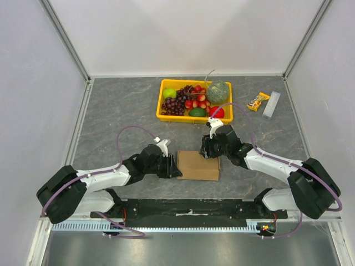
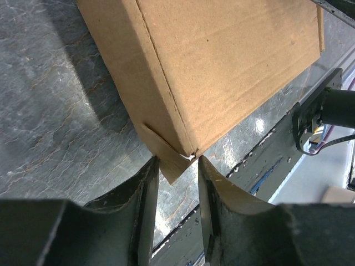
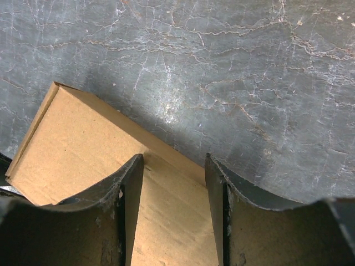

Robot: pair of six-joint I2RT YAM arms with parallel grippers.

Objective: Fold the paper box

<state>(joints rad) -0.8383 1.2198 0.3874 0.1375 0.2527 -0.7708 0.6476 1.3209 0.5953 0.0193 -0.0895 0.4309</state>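
Lying closed and flat, plain brown paper box (image 1: 198,165); left gripper (image 2: 176,162) at 9 o'clock, jaws apart astride a corner tab (image 2: 172,169); right gripper (image 3: 175,160) at 1 o'clock, jaws apart.

Both arms come in low from the near edge, with their forearms angled toward each other in the middle. The left arm (image 1: 105,177) lies nearly level. Its left hand (image 1: 176,166) points to the right, and the fingers (image 2: 145,194) are parted by a narrow gap (not pressed together, as far as I can see). The right arm (image 1: 272,163) stretches in from the other side with its wrist tipped downward. The right hand (image 1: 206,148) faces down and to the left, and its fingers (image 3: 130,188) stand apart too.
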